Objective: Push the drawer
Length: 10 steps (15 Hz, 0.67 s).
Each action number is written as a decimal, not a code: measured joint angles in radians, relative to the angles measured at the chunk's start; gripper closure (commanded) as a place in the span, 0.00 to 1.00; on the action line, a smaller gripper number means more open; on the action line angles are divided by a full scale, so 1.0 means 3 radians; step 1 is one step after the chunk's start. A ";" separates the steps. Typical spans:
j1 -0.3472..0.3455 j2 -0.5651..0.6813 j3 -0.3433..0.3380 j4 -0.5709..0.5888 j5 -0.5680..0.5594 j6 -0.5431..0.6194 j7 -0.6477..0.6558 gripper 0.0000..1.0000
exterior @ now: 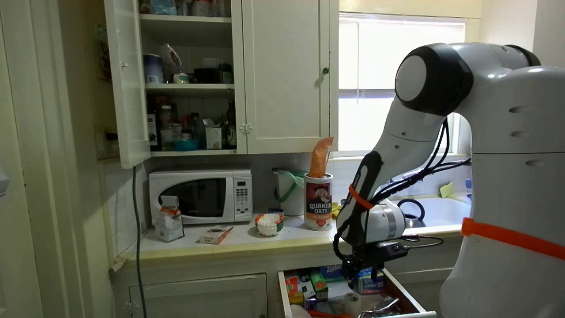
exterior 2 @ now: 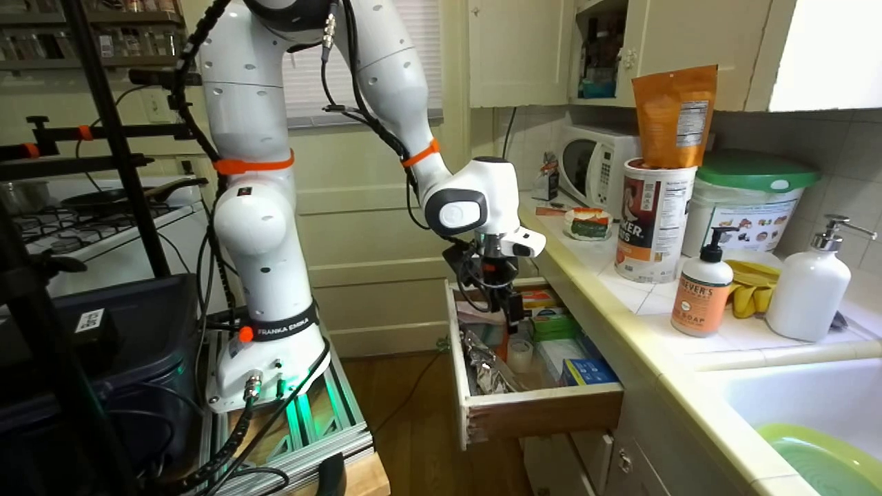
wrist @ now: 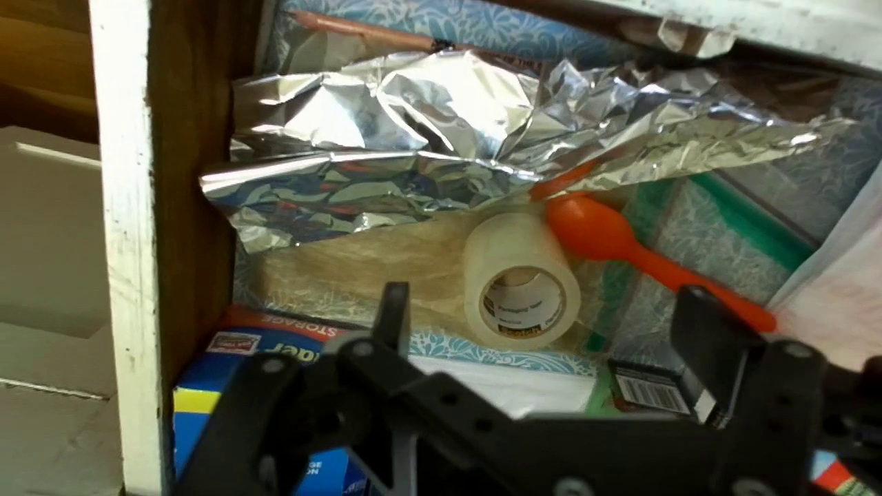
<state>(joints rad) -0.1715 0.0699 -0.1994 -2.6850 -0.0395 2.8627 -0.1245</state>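
Observation:
The white drawer stands pulled out below the counter in both exterior views, its rim (exterior: 407, 295) and wooden side wall (exterior 2: 544, 411) showing. In the wrist view its side wall (wrist: 127, 248) runs down the left and its white front edge (wrist: 792, 34) crosses the top right. My gripper (wrist: 544, 296) is open and empty, fingers wide apart, pointing down over the drawer's contents. In both exterior views the gripper (exterior: 363, 277) (exterior 2: 513, 318) is over the drawer, near its middle. The outer face of the drawer front is mostly hidden.
The drawer holds a tape roll (wrist: 520, 289), crumpled foil (wrist: 441, 131), an orange spoon (wrist: 648, 255) and a blue box (wrist: 227, 406). The counter edge (exterior 2: 606, 303) runs beside the drawer. An oats canister (exterior: 318, 203) stands on the counter. A cupboard door (exterior: 128, 88) hangs open above.

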 measured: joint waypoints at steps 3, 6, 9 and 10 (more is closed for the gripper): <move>-0.0006 0.0161 0.0076 0.0099 0.0184 0.0107 -0.0006 0.34; -0.0012 0.0287 0.0178 0.0207 0.0352 0.0128 -0.0007 0.42; -0.0036 0.0407 0.0264 0.0307 0.0465 0.0131 -0.0007 0.50; -0.0055 0.0450 0.0294 0.0337 0.0514 0.0133 -0.0014 0.51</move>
<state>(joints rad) -0.1880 0.2048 -0.1110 -2.5838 0.1146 2.9026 -0.1286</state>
